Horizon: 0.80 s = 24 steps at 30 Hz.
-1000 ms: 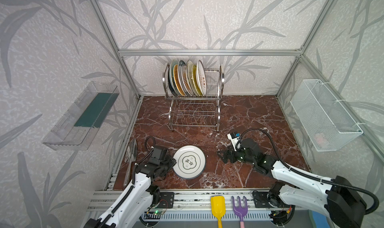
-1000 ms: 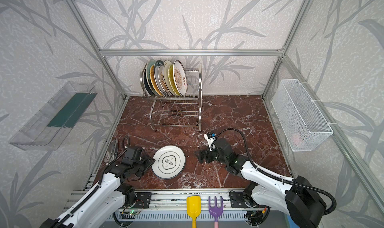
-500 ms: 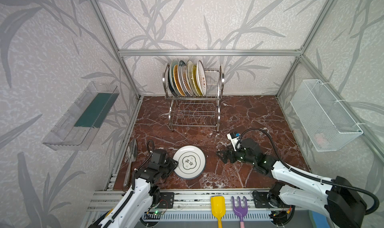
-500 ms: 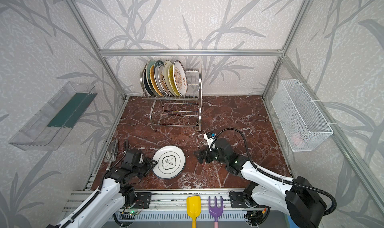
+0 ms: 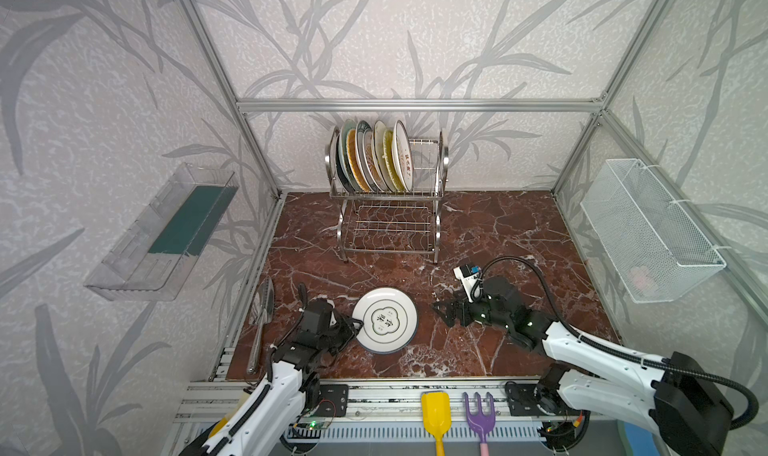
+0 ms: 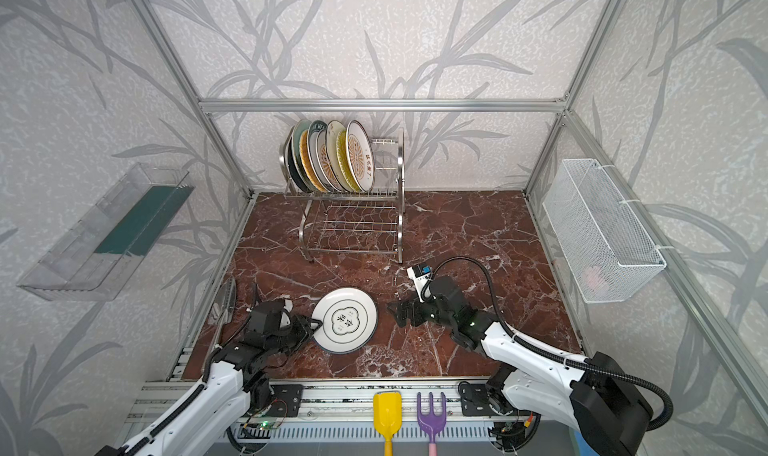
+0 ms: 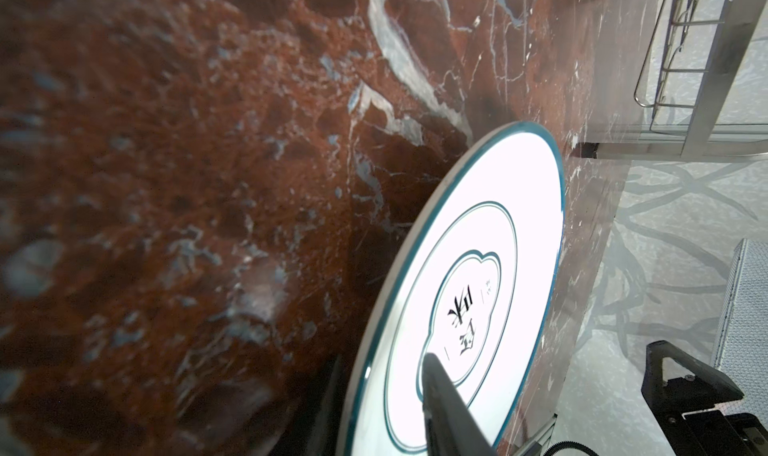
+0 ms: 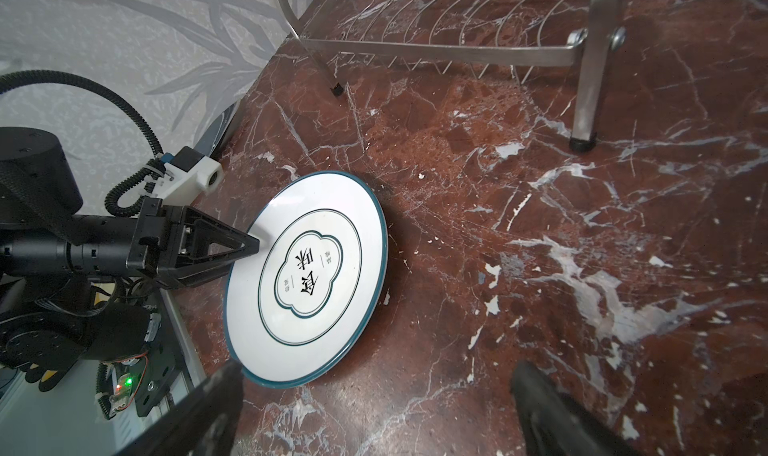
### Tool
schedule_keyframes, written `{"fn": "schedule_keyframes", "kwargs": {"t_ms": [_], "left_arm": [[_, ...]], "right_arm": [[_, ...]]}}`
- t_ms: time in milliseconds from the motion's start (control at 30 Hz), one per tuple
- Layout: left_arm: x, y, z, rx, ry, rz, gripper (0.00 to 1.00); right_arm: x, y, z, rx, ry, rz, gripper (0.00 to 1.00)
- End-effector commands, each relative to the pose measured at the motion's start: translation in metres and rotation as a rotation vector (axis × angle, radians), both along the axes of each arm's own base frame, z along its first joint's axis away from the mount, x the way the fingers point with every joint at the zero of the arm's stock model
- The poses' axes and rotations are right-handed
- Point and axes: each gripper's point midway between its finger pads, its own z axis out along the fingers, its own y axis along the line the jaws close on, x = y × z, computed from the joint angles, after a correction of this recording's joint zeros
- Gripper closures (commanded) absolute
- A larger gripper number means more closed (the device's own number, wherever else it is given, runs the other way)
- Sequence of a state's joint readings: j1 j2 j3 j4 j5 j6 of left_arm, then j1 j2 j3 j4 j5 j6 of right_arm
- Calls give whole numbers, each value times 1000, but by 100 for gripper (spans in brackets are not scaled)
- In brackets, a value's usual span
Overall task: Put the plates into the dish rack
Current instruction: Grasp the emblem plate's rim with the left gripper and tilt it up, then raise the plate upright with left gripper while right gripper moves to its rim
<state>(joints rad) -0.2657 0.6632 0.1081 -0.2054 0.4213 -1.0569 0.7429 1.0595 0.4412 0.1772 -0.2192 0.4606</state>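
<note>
A white plate (image 5: 384,321) (image 6: 345,320) with a teal rim and black characters lies on the red marble floor near the front. My left gripper (image 5: 355,323) (image 6: 316,323) (image 7: 382,360) straddles the plate's (image 7: 478,288) left rim, jaws narrowed. One finger (image 8: 253,244) rests over the plate's (image 8: 307,275) face and the other sits under the rim, a thin gap showing. My right gripper (image 5: 440,310) (image 6: 395,310) (image 8: 376,375) stands wide open and empty just right of the plate. The dish rack (image 5: 440,159) (image 6: 401,163) stands at the back with several plates (image 5: 374,155) (image 6: 332,155) upright in its top tier.
The rack's lower tier (image 8: 436,51) holds nothing. A thin grey thing (image 5: 262,321) lies along the left rail. A clear tray (image 5: 166,234) hangs on the left wall, a white mesh basket (image 5: 648,229) on the right. A yellow shovel (image 5: 435,412) and purple fork (image 5: 480,412) lie on the front rail.
My left gripper has slid right from beside the plate onto its left rim, and its jaws have narrowed around the rim. The right arm has not moved.
</note>
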Motion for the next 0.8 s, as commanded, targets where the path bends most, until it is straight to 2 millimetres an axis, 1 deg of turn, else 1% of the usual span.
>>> {"fn": "schedule_keyframes", "kwargs": {"t_ms": [0,67,200,400,667,767], "left_arm": [[-3,-4,-6,-21,5,-17,70],[0,-5,-4,-24,-8,-23,74],[4,-8,-3,-33,-24,-34,75],[8,-9,-5,-36,-35,-35,81],[12,-9,-5,-23,-46,-35,90],[17,-11,1,-39,-70,-30,96]], "right_arm": [[1,1,3,19,-14,3,1],[0,1,4,23,-15,6,1],[-2,5,7,46,-21,30,1],[-11,19,17,137,-28,108,1],[-16,30,15,180,-3,163,1],[-19,34,17,198,-6,189,1]]}}
